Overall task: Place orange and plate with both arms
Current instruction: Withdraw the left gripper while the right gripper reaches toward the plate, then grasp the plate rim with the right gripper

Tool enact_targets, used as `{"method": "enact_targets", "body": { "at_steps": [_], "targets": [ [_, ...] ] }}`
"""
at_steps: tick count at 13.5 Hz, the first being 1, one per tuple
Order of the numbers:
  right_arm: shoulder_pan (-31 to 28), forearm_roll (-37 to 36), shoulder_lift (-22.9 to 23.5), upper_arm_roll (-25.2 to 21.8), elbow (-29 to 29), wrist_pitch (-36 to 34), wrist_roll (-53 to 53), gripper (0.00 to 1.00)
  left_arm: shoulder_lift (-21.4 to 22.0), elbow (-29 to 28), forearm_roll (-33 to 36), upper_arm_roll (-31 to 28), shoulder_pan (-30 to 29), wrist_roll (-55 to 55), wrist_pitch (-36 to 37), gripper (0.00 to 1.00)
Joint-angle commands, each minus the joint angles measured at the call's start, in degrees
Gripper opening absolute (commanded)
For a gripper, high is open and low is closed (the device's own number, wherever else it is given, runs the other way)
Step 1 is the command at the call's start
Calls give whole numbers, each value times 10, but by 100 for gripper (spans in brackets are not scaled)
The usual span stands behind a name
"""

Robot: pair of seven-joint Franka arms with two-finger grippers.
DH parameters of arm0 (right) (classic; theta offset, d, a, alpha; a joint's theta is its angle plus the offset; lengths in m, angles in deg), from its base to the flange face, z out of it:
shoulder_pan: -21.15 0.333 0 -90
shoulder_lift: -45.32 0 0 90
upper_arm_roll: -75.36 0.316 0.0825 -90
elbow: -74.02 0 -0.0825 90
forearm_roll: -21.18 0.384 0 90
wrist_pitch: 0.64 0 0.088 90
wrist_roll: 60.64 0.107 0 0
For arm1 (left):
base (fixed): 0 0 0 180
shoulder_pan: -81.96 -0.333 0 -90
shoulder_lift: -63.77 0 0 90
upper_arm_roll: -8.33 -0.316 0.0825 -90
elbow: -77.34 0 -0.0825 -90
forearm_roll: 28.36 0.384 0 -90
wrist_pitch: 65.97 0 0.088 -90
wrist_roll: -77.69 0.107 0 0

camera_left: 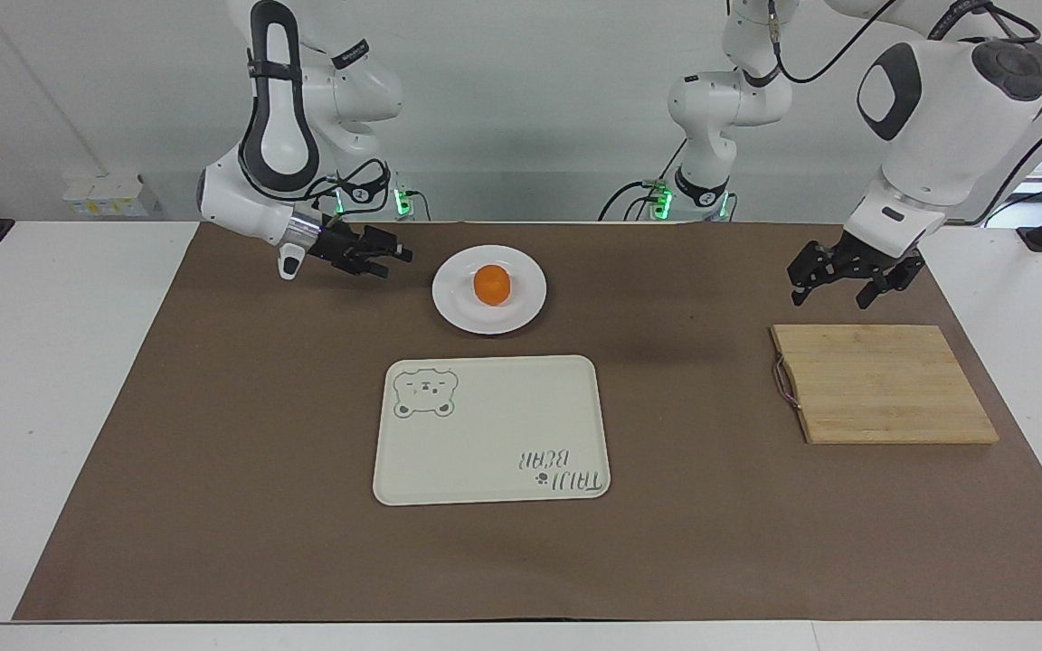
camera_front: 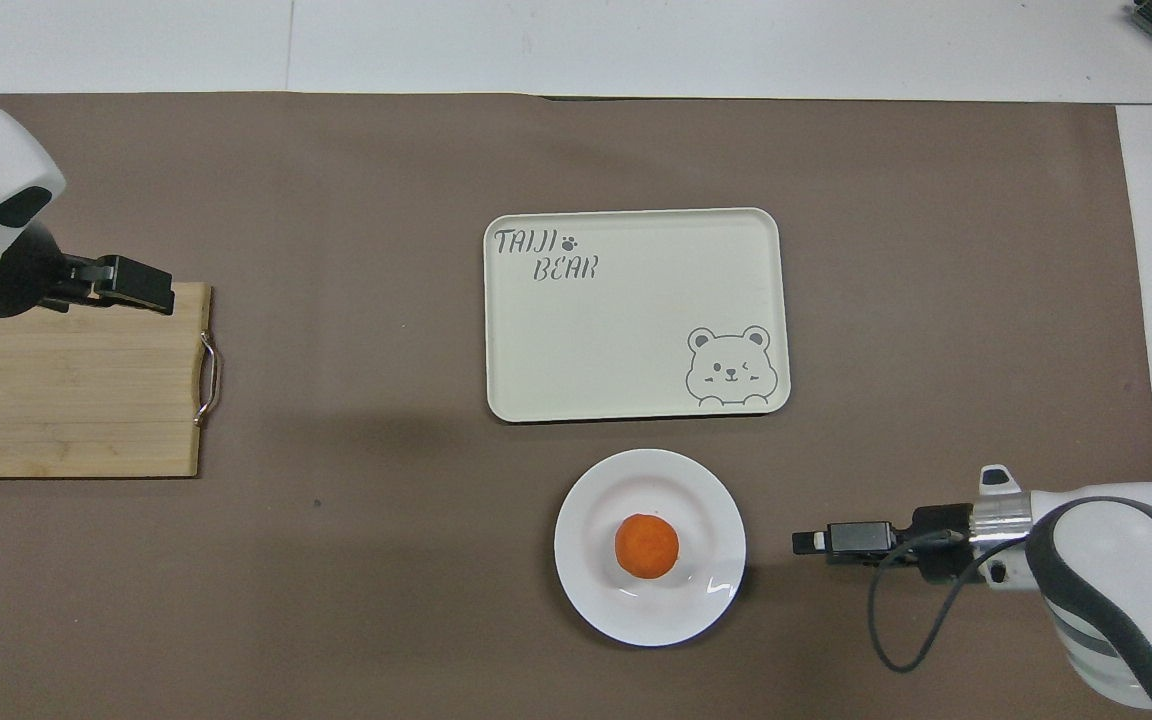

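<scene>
From my remote seat: the orange point(camera_left: 491, 284) is sitting dead centre on the plate point(camera_left: 525, 308), and the plate rests on the brown mat near the table's point(camera_left: 51, 380) robot-side edge, roughly midway between the two arm bases. The cream bear tray point(camera_left: 503, 425) is just beside the plate, a bit farther from the robots, with a small gap between them, nothing on it.

My right pincer point(camera_left: 383, 258) is hanging low over the mat just beside the plate's rim on the right arm's end, pointing sideways at it and not touching it. Its fingers are wide open in the facing view, with nothing between them. In the overhead view the same pincer point(camera_front: 816, 540) sits a short gap off the plate point(camera_front: 591, 585) edge, level with the orange point(camera_front: 647, 545).

My left pincer point(camera_left: 847, 276) is up in the air near the wooden cutting board point(camera_left: 883, 389), which lies toward the left arm's end of the table. Fingers are spread and pointing down, holding nothing. From overhead it point(camera_front: 141, 290) shows over the board's point(camera_front: 66, 400) farther edge.

The board's metal handle point(camera_front: 208, 380) faces the tray point(camera_front: 636, 310), well apart from it.
</scene>
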Motion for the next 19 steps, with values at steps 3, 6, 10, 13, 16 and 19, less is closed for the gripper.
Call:
{"method": "enact_targets", "body": {
  "at_steps": [3, 6, 10, 13, 16, 19],
  "targets": [
    [89, 125, 21, 2, 31, 96, -37, 100, 6, 64, 17, -5, -7, 13, 115, 100],
    [103, 158, 34, 2, 47, 116, -80, 100, 11, 80, 23, -8, -6, 14, 144, 100],
    [119, 207, 43, 2, 62, 123, -107, 100, 12, 79, 23, -7, -5, 10, 146, 100],
    [124, 221, 44, 3, 68, 128, -109, 100, 12, 79, 23, -7, -6, 10, 146, 100],
    [131, 224, 44, 2, 69, 137, -113, 100, 11, 79, 23, -8, -6, 10, 146, 100],
    [132, 226, 46, 3, 69, 145, -108, 29, 12, 79, 23, -7, -5, 10, 146, 100]
  ]
}}
